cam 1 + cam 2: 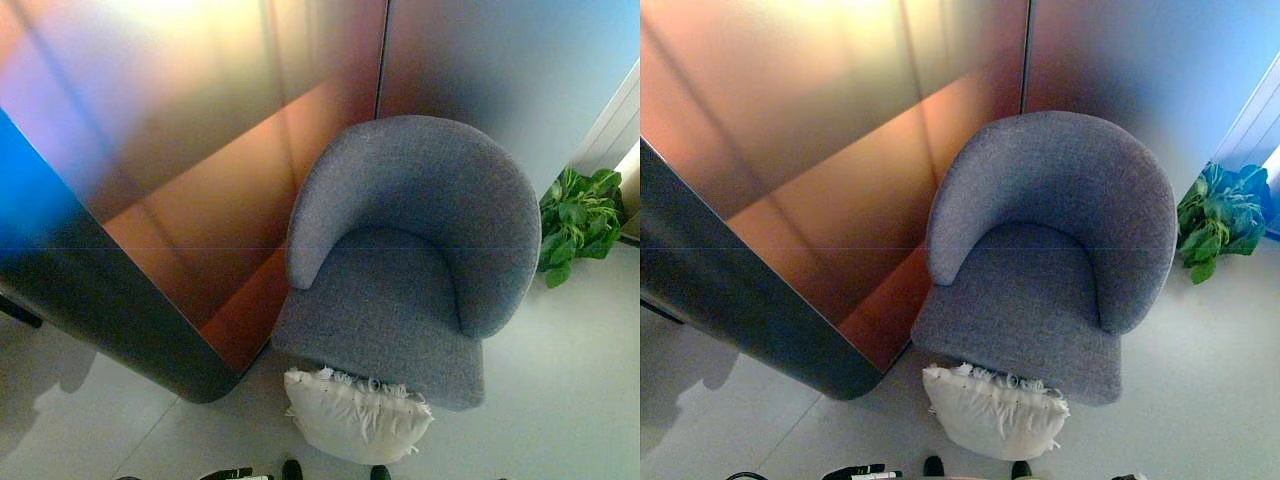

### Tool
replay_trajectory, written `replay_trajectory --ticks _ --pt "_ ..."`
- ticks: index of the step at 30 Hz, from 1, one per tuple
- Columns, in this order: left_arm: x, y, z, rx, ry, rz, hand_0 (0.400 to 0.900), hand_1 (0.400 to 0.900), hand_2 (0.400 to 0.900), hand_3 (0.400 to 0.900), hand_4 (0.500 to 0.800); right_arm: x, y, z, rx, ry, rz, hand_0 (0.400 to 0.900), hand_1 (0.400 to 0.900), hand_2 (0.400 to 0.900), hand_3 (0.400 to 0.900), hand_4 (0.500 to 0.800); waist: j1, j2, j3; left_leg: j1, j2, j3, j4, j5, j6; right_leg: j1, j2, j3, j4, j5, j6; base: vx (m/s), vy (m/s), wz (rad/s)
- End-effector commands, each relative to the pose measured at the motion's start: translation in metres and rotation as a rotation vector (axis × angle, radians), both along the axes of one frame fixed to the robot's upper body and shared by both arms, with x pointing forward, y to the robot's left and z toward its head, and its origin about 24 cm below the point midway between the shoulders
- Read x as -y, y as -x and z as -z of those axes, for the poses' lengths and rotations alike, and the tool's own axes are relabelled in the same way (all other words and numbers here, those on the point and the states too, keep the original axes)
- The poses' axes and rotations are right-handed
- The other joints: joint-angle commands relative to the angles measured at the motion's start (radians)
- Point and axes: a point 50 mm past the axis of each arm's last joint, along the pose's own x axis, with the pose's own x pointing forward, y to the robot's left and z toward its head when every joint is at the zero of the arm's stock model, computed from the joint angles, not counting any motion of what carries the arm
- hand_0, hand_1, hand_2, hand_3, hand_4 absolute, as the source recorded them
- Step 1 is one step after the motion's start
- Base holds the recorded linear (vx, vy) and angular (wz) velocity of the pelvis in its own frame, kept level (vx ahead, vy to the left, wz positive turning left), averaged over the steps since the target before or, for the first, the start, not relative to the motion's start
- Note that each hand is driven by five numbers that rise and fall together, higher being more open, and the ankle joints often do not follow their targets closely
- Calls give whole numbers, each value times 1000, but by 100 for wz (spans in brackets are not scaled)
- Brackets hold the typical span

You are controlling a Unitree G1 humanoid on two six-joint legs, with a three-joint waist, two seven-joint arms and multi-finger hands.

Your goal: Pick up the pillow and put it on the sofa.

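1 white pillow [356,415] on floor, touching front of 1 grey sofa [415,255]; 1 plant [578,222] at right. Left hand just visible at bottom edge.

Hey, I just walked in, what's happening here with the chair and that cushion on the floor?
Nothing is being handled at this moment. A white fringed pillow lies on the pale floor, leaning against the front edge of a grey armchair, whose seat holds nothing. The robot's left hand just shows at the bottom edge of both views, open and empty, so the pillow has not been picked up yet. A green leafy plant stands to the chair's right, by the wall.
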Motion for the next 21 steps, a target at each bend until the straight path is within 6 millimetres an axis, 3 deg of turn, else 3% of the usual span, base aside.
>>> replay_trajectory --ticks 1,9,16,21 --pt "-8 -16 -4 19 -20 -1 900 900 900 900 800 12 -20 -8 48 52 7 900 900 900 900 800 -11 -22 38 68 -61 34 25 -141 13 -14 14 -8 30 -21 41 0 0 0" --pt "-12 -15 -5 18 -26 2 900 900 900 900 800 14 -23 -10 87 50 72 900 900 900 900 800 -8 -15 51 59 -65 32 31 -142 15 -26 7 -6 40 -24 43 14 -6 1" --pt "-11 -38 -12 119 1 13 900 900 900 900 800 27 -59 -24 228 50 128 900 900 900 900 800 -17 21 126 -17 -78 29 33 -123 13 -117 -10 8 59 -14 47 -103 4 0" --pt "-2 -57 -19 225 63 18 900 900 900 900 800 44 -86 -42 347 93 155 900 900 900 900 800 -15 75 202 -100 -96 28 53 -107 12 -205 -34 9 88 -12 47 -112 66 2"
